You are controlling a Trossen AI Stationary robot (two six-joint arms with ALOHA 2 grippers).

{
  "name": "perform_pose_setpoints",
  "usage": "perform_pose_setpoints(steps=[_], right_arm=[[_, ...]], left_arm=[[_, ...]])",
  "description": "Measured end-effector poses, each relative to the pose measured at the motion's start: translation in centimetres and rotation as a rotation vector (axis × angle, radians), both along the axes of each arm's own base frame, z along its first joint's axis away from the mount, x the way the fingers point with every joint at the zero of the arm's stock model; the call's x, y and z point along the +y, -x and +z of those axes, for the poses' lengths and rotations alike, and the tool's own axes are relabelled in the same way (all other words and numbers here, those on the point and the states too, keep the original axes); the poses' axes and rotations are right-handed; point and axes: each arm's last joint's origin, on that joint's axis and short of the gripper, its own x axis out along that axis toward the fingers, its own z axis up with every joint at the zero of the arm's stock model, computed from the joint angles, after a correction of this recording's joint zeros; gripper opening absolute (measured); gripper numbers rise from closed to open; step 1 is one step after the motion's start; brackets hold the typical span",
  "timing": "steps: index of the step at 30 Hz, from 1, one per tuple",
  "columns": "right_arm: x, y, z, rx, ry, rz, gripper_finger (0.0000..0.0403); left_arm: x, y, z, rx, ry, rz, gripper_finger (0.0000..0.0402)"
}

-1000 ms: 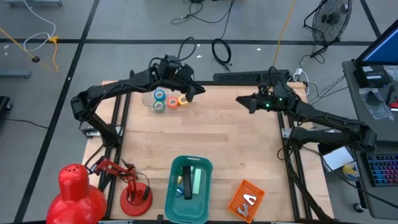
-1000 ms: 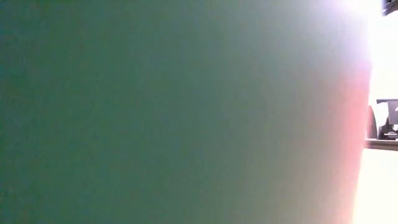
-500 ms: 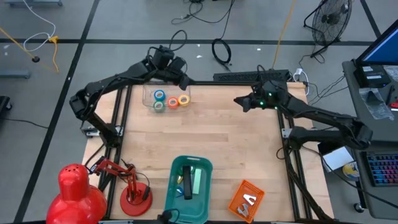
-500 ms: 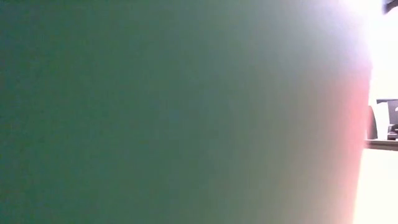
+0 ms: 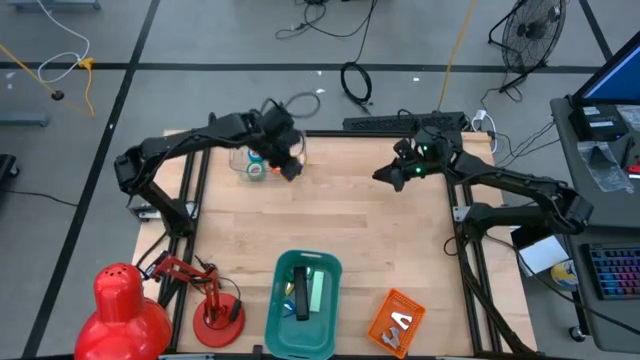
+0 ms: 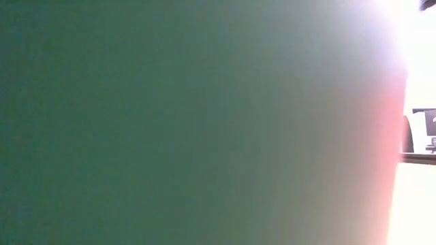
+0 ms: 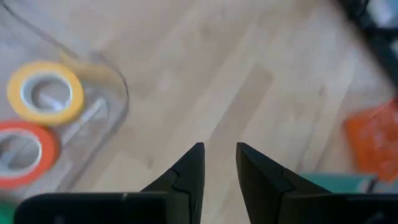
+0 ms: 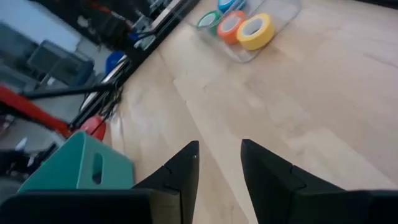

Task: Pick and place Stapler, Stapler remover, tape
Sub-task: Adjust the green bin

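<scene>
Overhead, a clear tray (image 8: pixel 273 28) near the table's far edge holds the tape rolls (image 8: pixel 254 31). Left gripper (image 5: pixel 288 166) and right gripper (image 5: pixel 385 176), fingers narrowly parted, hold nothing.

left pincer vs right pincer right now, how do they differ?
Place: the left pincer hangs right beside the tape near the far-left edge; the right pincer hangs over bare table, well clear of the rolls. Facing: each points inward, toward the other. Shared: both have fingers slightly apart, and both are empty.
</scene>
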Motion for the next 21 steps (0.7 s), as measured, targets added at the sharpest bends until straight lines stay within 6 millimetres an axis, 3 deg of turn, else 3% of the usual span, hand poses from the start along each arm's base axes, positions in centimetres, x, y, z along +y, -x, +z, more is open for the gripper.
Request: perform_pose_setpoints(steps=[6, 13, 16, 18, 21], right_arm=[[1.2, -0.7, -0.1, 0.005, -0.020, 0.059, 0.0114], [4.8, -2.5, -0.1, 0.041, -0.056, 0.094, 0.0114], [7.0, -3.2, -0.2, 0.063, -0.022, 0.090, 0.0114], [8.5, -3.6, -0.2, 0.075, 0.007, 0.082, 0.0114], [10.5, -4.0, 0.0, 0.062, -0.005, 0.065, 0.0114]], left_arm=[[-4.4, -1.2, -0.6, 0.180, -0.166, -0.004, 0.0092], [-5.8, -1.8, -1.9, 0.230, -0.026, -0.069, 0.0092], [-6.5, -1.7, -2.2, 0.298, -0.143, -0.046, 0.0092], [-6.0, -1.3, -3.0, 0.353, -0.196, 0.025, 0.0092], [-5.6, -0.4, -5.0, 0.401, -0.102, 0.060, 0.0092]])
